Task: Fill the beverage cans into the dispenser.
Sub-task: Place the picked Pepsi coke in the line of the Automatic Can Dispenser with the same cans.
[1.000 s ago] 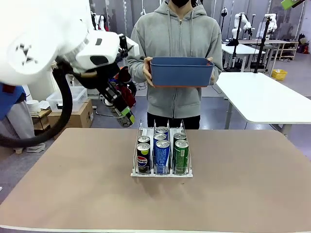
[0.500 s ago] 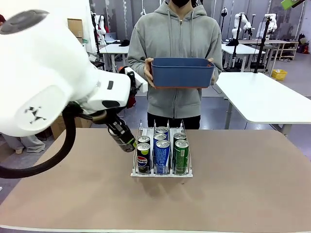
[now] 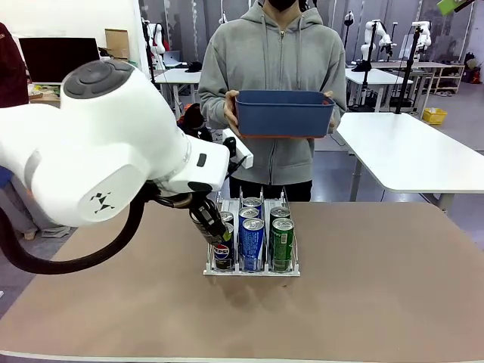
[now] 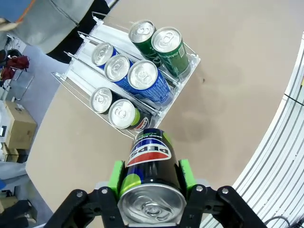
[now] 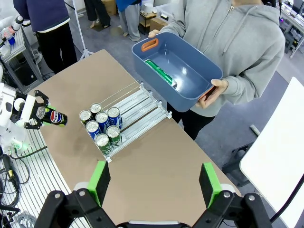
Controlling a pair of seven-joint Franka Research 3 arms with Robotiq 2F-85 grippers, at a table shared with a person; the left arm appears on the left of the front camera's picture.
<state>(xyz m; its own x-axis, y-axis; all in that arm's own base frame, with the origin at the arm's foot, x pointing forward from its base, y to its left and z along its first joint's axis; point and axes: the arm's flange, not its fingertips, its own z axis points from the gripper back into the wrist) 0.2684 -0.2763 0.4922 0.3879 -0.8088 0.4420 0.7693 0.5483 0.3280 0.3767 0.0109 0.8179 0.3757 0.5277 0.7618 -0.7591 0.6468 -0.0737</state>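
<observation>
Can (image 4: 150,159) in my left gripper (image 4: 151,175): black Pepsi, clamped between both green pads. Its long axis runs along my fingers, silver top back toward my wrist, base aimed down at the dispenser (image 4: 114,34), just short of the near end of its left lane. My left arm reaches low over the table (image 3: 393,287), wrist tilted down. My right gripper (image 5: 155,183) hangs high above, jaws spread, holding nothing.
</observation>
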